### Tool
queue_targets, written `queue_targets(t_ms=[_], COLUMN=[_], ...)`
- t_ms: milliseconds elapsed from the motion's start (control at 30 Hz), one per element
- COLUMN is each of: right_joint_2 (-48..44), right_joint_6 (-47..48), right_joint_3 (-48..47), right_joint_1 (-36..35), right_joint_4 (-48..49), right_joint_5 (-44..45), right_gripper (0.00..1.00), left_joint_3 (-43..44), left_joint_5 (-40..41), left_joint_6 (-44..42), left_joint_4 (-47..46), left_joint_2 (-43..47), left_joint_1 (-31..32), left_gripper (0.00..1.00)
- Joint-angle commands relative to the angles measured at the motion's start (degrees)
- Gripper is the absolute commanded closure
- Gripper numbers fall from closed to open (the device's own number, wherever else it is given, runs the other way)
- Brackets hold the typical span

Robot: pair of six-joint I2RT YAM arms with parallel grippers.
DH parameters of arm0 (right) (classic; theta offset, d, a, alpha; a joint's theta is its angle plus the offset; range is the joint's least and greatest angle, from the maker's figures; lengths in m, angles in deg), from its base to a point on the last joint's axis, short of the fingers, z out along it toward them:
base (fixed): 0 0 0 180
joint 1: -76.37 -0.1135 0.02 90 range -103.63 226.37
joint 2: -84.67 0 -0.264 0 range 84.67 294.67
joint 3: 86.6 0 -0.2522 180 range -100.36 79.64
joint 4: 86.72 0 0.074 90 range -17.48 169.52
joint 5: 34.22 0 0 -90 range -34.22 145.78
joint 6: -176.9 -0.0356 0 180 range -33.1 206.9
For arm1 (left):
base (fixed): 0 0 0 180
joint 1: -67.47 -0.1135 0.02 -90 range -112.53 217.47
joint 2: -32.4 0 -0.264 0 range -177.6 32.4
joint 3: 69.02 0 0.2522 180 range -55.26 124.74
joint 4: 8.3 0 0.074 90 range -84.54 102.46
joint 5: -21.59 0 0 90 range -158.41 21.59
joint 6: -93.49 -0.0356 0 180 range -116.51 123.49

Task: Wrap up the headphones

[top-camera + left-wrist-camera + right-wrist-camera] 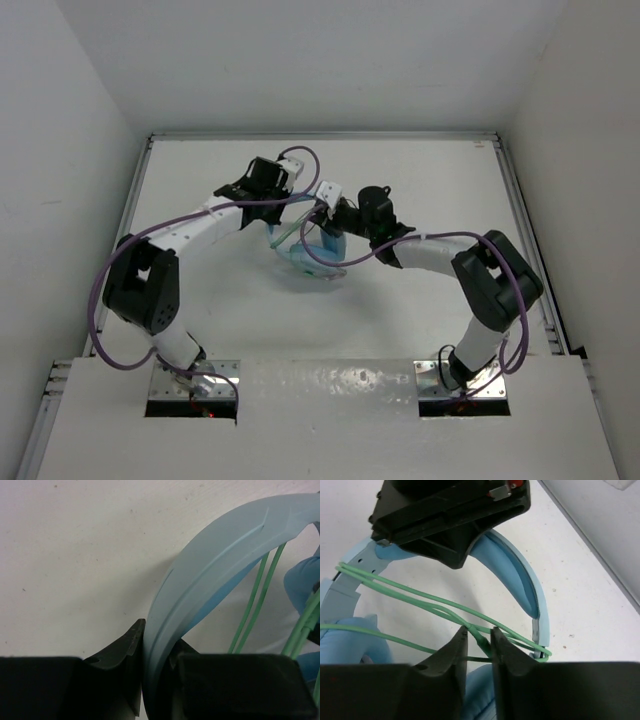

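Note:
The light blue headphones (318, 258) sit at the table's centre, between my two grippers. My left gripper (277, 214) is shut on the blue headband (210, 565), and in the left wrist view the band runs up from between the jaws (156, 640). My right gripper (332, 225) is just right of it, over the headphones. In the right wrist view its jaws (479, 632) are opening around the thin pale green cord (420, 597), at a thicker bit of it. Several cord strands stretch across the headband arch (520, 580). An ear cup (345, 645) shows at the lower left. The left gripper's black body (450, 515) is at the top.
The white table has raised metal rails at its left (135, 210) and right (520, 210) sides, with white walls close around it. Thick purple robot cables (330, 262) loop from both arms, one hanging near the headphones.

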Motion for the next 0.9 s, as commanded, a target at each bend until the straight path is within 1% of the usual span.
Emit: queue_targets(t_ms=[0,33,67,233,400,667,767,867], right_joint_2=[2.26,2.61,2.97,3.15,1.22,-2.56,-3.71,-5.03], right_joint_6=[2.37,2.54,2.46,1.84,0.35,-3.43,-4.22,-5.45], right_joint_3=[-5.48,-6.19,-6.72,-7.17,-7.52,-7.43,-7.43,-6.99], right_joint_1=[2.4,2.4,2.4,2.4,2.31,2.4,2.4,2.4], right_joint_4=[-6.2,-7.45,-8.15,-7.81,-7.63,-6.14,-6.14,-6.32], right_joint_5=[2.04,1.94,1.86,-1.04,-2.98,-7.55,-7.81,-7.29], right_gripper=[0.73,0.68,0.67,0.64,0.49,0.44,0.43,0.4], left_joint_3=[3.58,3.06,2.8,2.27,1.83,1.47,1.47,2.26], left_joint_5=[-1.96,-1.7,-1.18,1.46,2.34,3.48,3.4,2.96], left_joint_6=[0.61,0.43,0.25,-1.42,-2.47,-2.56,-2.3,-1.68], left_joint_4=[6.33,6.07,5.81,5.8,5.8,5.63,5.36,5.8], left_joint_2=[0.59,0.94,1.47,1.82,1.47,-0.9,-1.16,-1.69], left_joint_1=[-0.36,-0.27,-0.27,-0.18,-0.1,0.08,0.08,0.08], left_gripper=[1.0,1.0,1.0,1.0,1.0,1.0,1.0,1.0])
